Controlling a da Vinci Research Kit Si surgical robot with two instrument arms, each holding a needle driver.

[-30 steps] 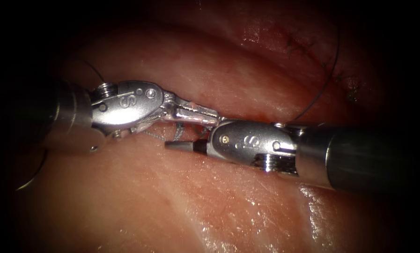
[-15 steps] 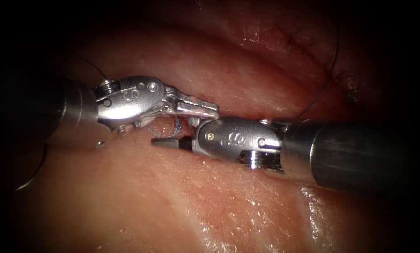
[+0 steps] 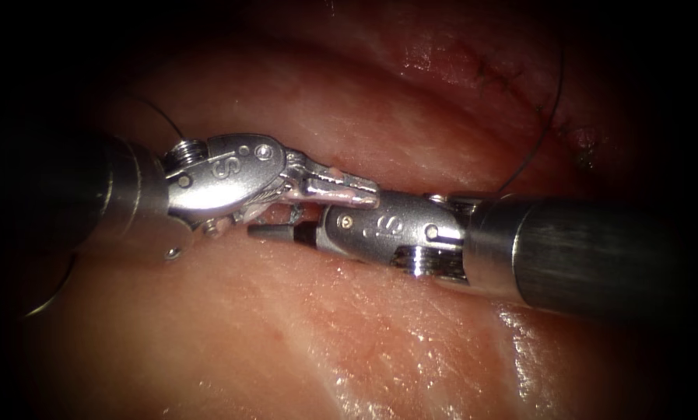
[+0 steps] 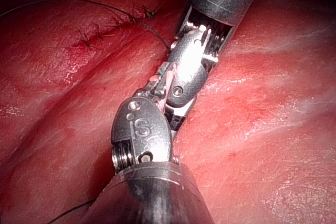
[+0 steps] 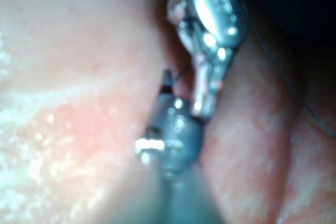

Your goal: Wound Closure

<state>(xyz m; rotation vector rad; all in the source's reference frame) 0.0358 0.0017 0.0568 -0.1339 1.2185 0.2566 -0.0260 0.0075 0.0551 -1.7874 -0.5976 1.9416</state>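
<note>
My left tool (image 3: 364, 194) comes in from the left and lies along the cut (image 3: 411, 180). Its jaws look shut, with pink matter on them, and I cannot make out what they hold. My right tool (image 3: 278, 222) comes in from the right, just under the left jaws and overlapping them. It stands open: one dark jaw sticks out to the left over the tissue (image 3: 302, 334), the other is hidden behind the left jaws. A short pale curved piece (image 3: 292, 208), thread, shows between the tools. Both tools reach past each other, left tool (image 4: 157, 85) and right tool (image 4: 176, 111).
A stitched stretch of the cut (image 3: 496, 74) lies at the upper right, and dark thread (image 3: 547, 124) curves down from it behind the right shaft. More thread arcs beside the left shaft (image 3: 156, 117), and the curved needle is at the left edge (image 3: 53, 295). The stitches (image 4: 105, 31) also show.
My right tool has slid left, so its dark jaw now lies under the left tool's jaws. The left tool has shifted slightly right and down.
</note>
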